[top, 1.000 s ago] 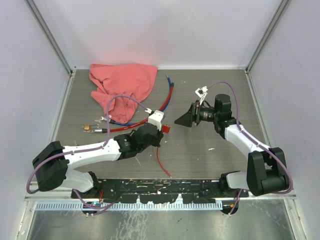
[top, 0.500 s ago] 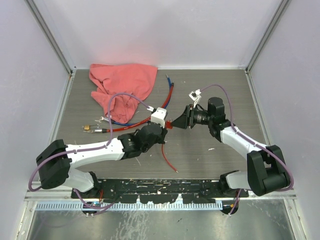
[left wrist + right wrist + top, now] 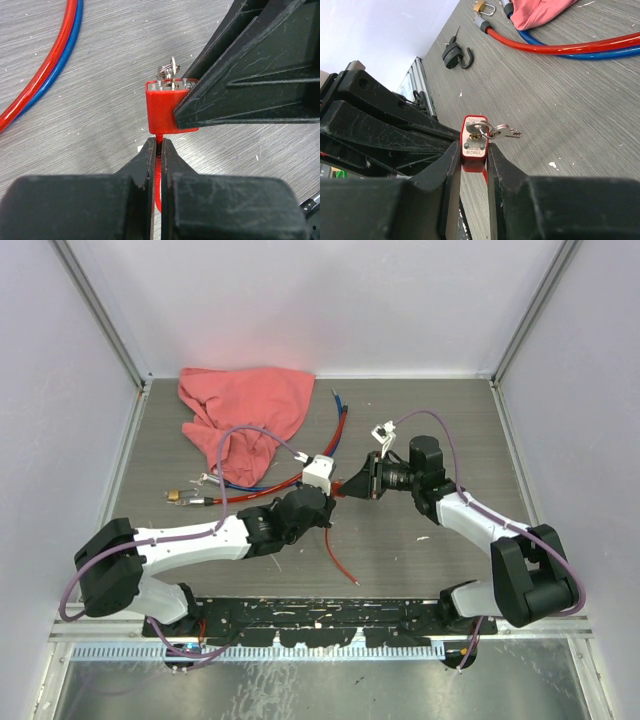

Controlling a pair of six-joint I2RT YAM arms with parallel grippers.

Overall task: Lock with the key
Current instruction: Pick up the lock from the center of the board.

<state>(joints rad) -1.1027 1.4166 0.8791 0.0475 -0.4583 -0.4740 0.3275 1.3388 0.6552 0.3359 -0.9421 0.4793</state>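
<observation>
Left gripper (image 3: 157, 150) is clenching the red cable (image 3: 158, 195) of a small, rigid red padlock (image 3: 162, 112), midway between the worktop's (image 3: 430, 440) side edges. Right gripper (image 3: 473, 150) is grasping its slick body. The thin key (image 3: 479, 129) is likely needing a fingertip pinch.

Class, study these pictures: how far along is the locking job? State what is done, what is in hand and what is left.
Done: the key sits in the lock, and the left end effector is shut on the lock's cable. In hand: the right end effector grips the lock body just below the key. Left, probably: take hold of the key and turn it.
</observation>
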